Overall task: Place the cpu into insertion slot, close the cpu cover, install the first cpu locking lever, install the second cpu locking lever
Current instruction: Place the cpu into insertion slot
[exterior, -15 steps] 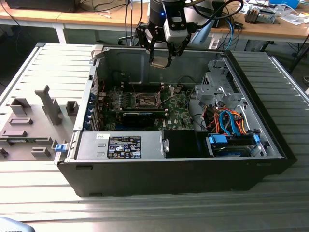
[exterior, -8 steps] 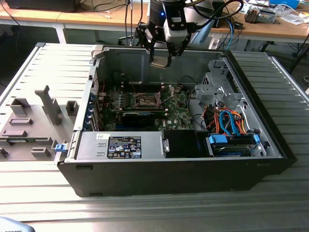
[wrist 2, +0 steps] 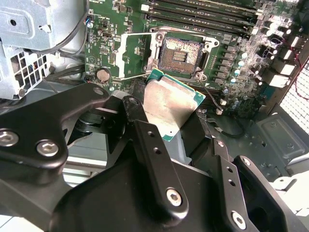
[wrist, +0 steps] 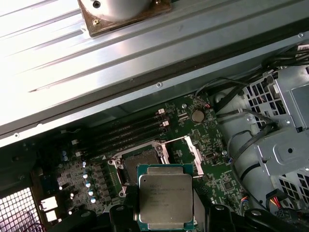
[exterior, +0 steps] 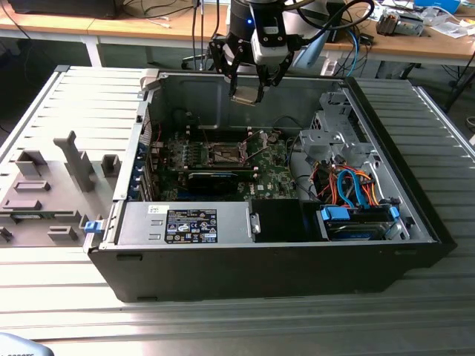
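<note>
Silver-grey cpu [wrist: 165, 200] sits clamped in the gripper [exterior: 246, 92], high above the open slot [wrist: 140, 163]; placing step in hand, needing square alignment.

Beneath me, the ribbed grey metal tabletop [exterior: 223, 326] carries two items. An open black computer case [exterior: 260, 278] stands at its middle. A flat grey fixture plate [exterior: 67, 208] with raised holders lies just beside the case, on the exterior view's left.
</note>
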`<control>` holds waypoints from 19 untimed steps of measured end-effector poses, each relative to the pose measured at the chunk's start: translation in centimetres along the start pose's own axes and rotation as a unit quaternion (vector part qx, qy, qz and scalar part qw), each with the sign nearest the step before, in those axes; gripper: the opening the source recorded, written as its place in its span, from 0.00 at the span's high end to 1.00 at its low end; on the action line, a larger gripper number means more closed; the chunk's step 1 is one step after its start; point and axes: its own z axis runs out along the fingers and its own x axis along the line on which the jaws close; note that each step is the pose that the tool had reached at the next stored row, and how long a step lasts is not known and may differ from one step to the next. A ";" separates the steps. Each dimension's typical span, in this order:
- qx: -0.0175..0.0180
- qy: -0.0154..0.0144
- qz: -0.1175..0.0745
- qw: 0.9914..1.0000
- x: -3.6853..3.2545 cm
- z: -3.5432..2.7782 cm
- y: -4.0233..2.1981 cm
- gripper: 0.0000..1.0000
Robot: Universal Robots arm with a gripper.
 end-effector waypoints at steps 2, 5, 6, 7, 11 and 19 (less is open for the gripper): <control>0.000 0.000 0.001 1.000 0.00 0.00 0.00 0.45; 0.000 0.000 0.001 1.000 0.00 0.00 0.00 0.45; 0.000 0.000 0.002 1.000 0.00 0.00 0.00 0.45; 0.000 0.000 0.002 1.000 0.00 0.00 0.00 0.45; 0.000 0.000 0.003 1.000 0.00 0.00 0.00 0.45; 0.000 0.000 0.006 1.000 0.00 0.00 0.00 0.45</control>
